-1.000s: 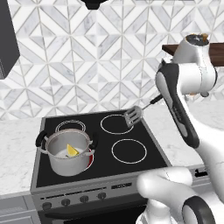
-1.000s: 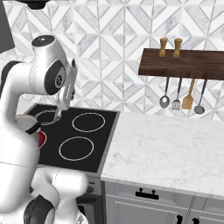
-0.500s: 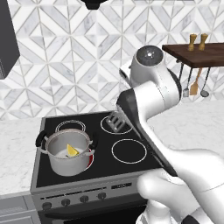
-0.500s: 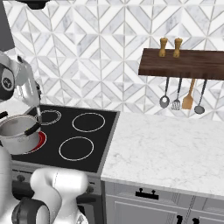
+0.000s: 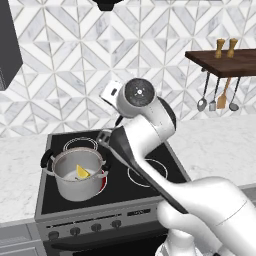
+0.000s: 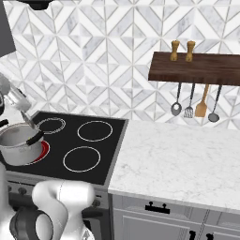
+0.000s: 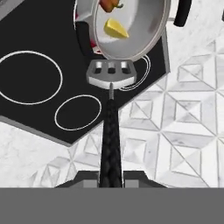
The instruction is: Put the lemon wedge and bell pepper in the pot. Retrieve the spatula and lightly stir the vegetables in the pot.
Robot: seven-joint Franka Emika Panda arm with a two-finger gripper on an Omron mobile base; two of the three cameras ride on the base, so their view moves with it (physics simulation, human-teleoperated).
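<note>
steel gleams on the front left burner of the black stove (image 5: 150,150), where the pot (image 5: 79,175) stands with its two dark side handles. inside it, on the pale bottom, lies the yellow lemon wedge (image 5: 82,173), and in the hand view an orange-red bell pepper (image 7: 109,4) sits beside the wedge at the far side of the pot floor.

the spatula (image 7: 111,74) is in the claw (image 7: 111,177). its long black handle runs straight out from between the two dark fingers, which are closed tight on the handle's near end. the flat grey slotted head hangs just outside the pot's rim, on the claw's side of it, above the stove top and not in the pot; whether it touches the rim i cannot tell. from the left base view the head (image 5: 104,136) shows just behind the pot, with the white arm bent over it.

white marble counter (image 6: 187,159) lies to the right of the stove.
</note>
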